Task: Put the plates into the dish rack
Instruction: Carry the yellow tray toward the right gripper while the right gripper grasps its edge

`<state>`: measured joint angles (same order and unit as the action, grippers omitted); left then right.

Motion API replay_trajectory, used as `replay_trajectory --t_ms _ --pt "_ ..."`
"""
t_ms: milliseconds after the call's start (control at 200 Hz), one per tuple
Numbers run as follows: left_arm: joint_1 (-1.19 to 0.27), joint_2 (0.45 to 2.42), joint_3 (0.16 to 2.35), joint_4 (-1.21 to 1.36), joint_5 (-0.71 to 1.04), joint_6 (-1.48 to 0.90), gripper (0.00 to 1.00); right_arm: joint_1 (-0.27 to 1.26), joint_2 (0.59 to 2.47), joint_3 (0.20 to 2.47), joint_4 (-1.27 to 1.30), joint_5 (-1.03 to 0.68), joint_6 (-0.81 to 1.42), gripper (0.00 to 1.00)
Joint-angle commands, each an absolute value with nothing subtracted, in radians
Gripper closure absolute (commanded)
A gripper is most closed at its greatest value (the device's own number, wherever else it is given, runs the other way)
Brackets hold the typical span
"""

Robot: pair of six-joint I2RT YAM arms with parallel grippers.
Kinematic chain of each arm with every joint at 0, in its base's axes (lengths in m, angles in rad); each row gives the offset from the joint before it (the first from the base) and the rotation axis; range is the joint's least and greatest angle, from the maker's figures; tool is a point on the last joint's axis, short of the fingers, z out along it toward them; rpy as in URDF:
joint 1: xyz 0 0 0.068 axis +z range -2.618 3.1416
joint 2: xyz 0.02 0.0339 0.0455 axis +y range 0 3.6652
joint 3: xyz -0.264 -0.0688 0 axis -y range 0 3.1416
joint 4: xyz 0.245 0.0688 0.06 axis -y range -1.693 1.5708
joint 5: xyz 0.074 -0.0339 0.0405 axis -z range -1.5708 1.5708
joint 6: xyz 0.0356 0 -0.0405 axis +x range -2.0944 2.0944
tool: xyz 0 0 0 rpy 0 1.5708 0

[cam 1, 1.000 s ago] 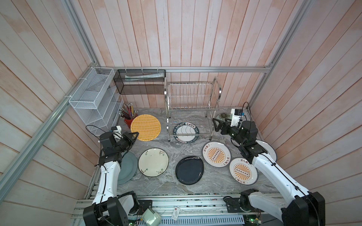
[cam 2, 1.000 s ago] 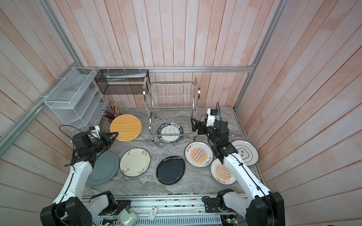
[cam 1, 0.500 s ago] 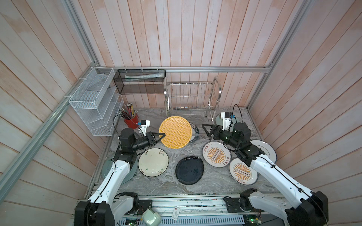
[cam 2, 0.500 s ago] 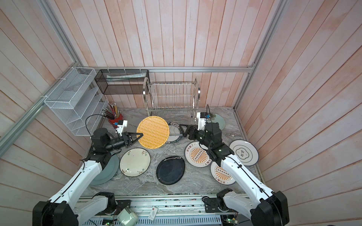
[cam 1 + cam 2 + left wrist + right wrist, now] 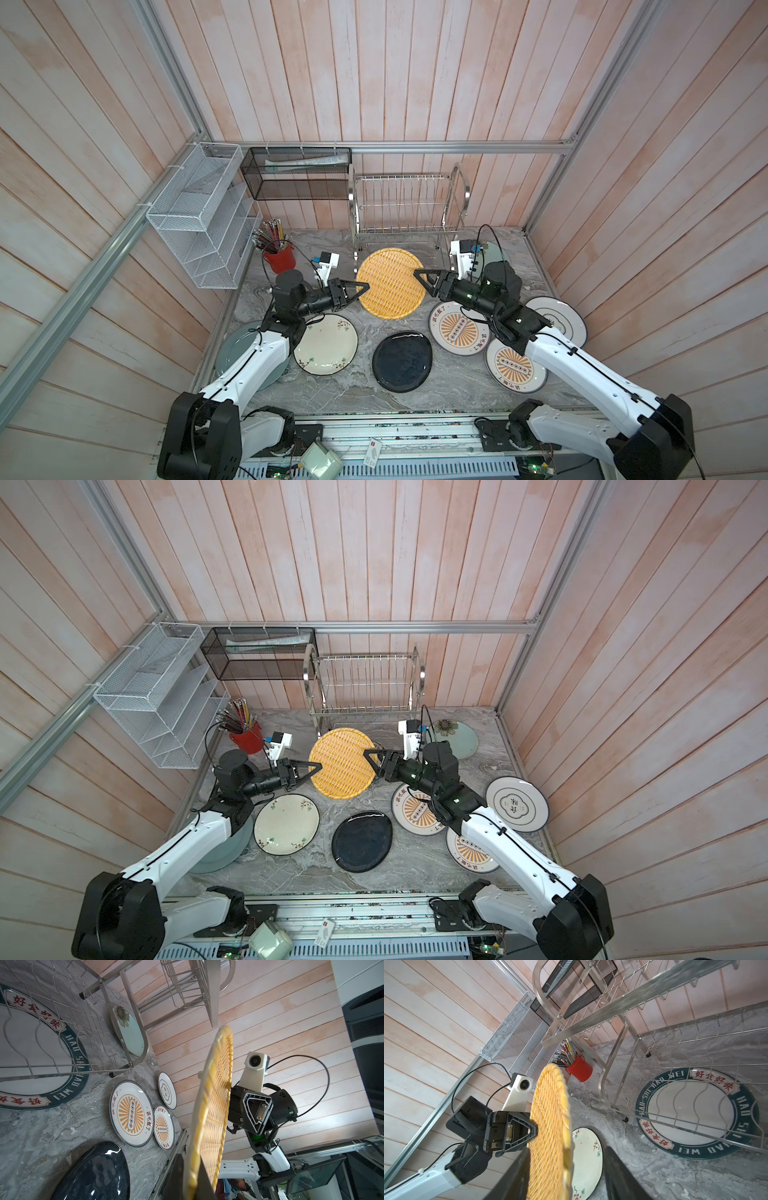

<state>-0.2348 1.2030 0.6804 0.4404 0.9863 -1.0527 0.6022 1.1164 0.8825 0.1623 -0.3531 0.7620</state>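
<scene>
left fingers (image 5: 365, 286): closed on the left rim of the yellow plate (image 5: 390, 282); the left wrist view shows them clamping the rim from both faces.
right fingers (image 5: 417, 272): parted and set astride the opposite rim. In the right wrist view one finger lies close to one face and the other stands clear of the other face, so there is no grip here.
yellow plate: held up off the tabletop (image 5: 332, 399) between the two arms, just in front of the dish rack (image 5: 409, 208). It is tilted, with its woven face turned up toward both top views, and it is not in the rack.
dish rack: stands at the back of the tabletop against the wall, with both tiers bare of plates.
lettered plate (image 5: 695, 1113): lies flat on the tabletop under the rack's lower tier, seen through the wires in both wrist views.
cream plate (image 5: 326, 345): flat on the tabletop, near the left arm.
grey-teal plate (image 5: 226, 357): flat at the left edge, partly under the left arm.
black plate (image 5: 402, 361): flat in the middle, toward the front.
sunburst plates: two — both the same size — flat and side by side under the right arm.
blue-ringed plate (image 5: 569, 320): flat at the right edge.
mint plate (image 5: 453, 737): flat at the back right, beside the rack, flower print at its far side.
red cup (image 5: 280, 257): back left, full of pencils.
</scene>
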Motion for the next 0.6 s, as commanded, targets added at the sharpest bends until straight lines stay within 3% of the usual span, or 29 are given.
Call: replay_trajectory --t_ms 0,410,595 --pt "-0.245 1.222 0.688 0.578 0.979 -1.104 1.00 0.610 1.104 0.863 0.196 -0.358 0.825 0.55" --pt "-0.262 1.264 0.690 0.616 0.946 -1.125 1.00 0.647 1.084 0.822 0.184 -0.297 0.894 0.75" --pt "-0.265 1.261 0.674 0.611 0.928 -1.106 1.00 0.667 1.065 0.807 0.181 -0.229 0.933 0.89"
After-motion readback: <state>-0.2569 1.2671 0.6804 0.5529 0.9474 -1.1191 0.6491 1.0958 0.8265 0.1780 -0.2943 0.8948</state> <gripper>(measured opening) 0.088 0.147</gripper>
